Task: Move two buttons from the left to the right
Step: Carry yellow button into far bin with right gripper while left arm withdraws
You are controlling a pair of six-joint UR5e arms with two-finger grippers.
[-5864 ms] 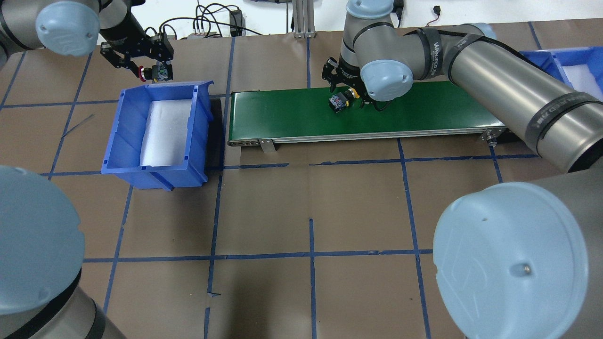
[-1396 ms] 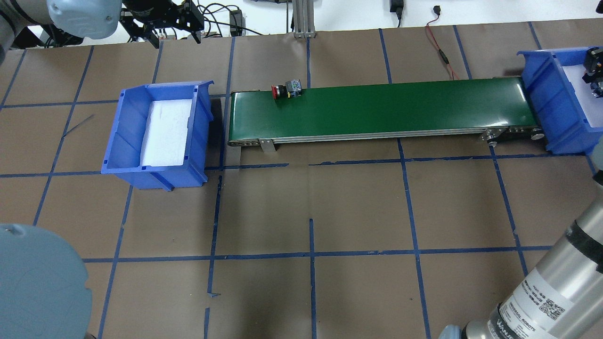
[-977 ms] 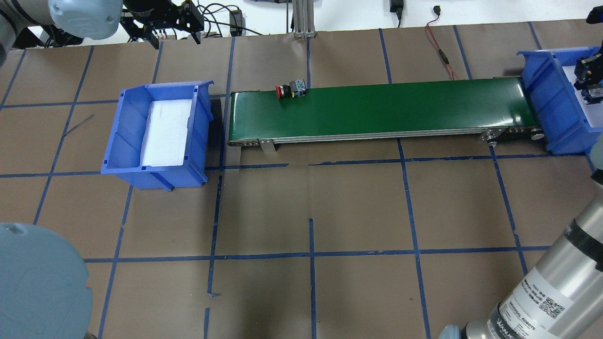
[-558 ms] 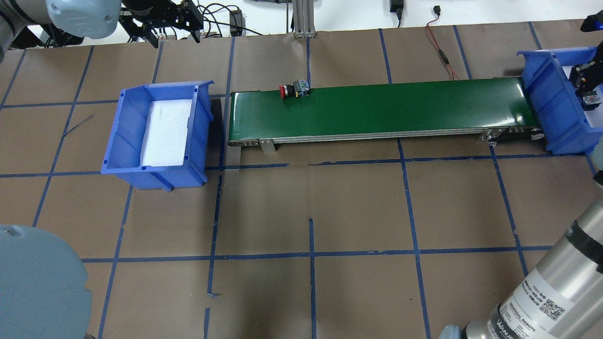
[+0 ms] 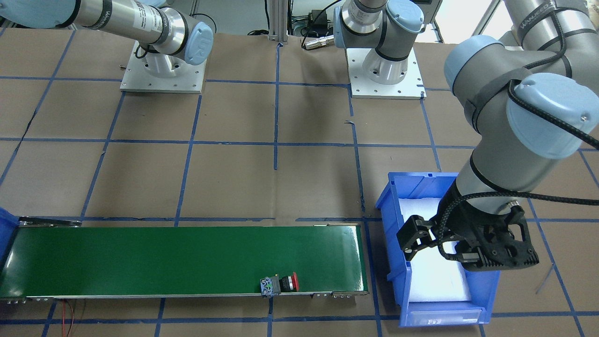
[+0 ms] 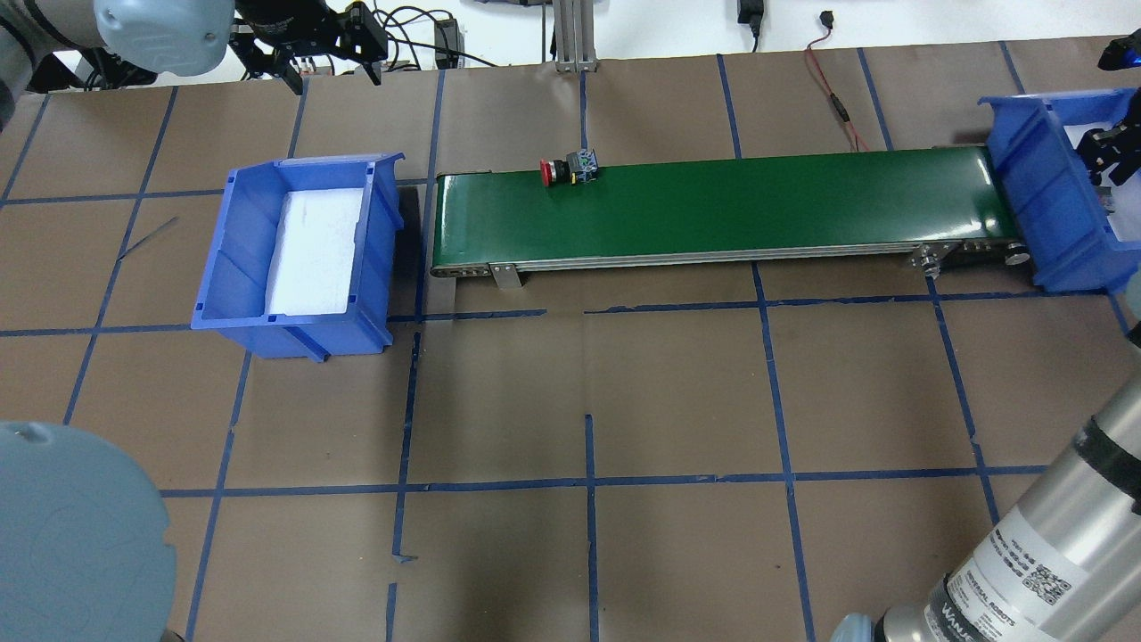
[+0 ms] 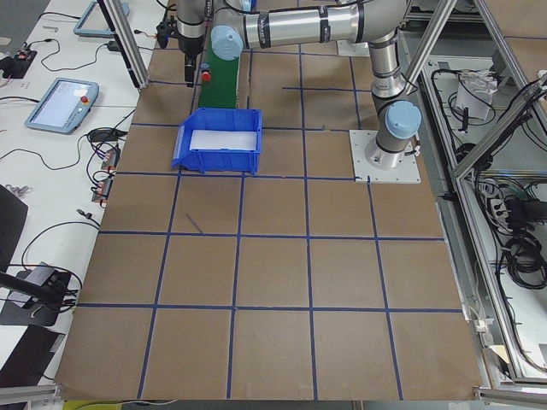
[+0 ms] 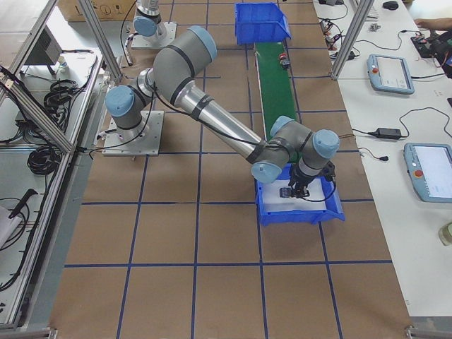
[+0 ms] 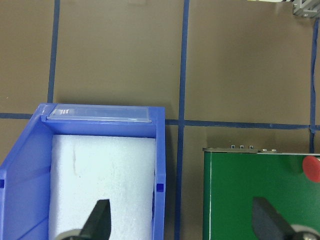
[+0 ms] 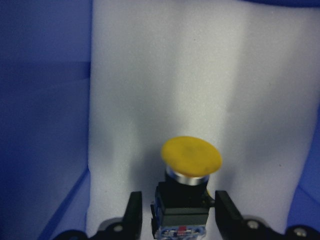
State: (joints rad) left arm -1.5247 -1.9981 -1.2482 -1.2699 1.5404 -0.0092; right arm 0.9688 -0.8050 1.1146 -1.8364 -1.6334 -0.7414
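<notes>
With right claw (image 10: 177, 200) narrowly parted around yellow button (image 10: 191, 157) on foam (image 10: 200, 75) in right bin (image 6: 1025, 205), widen first, then lift straight up to avoid tipping it; with left claw (image 9: 182, 220) wide and empty, leave red button (image 6: 560, 169) alone on belt (image 6: 758, 205) far edge near left end.

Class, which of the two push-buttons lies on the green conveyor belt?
The red-capped push-button. The yellow-capped one is inside the blue bin, over white foam, at the right claw.
</notes>
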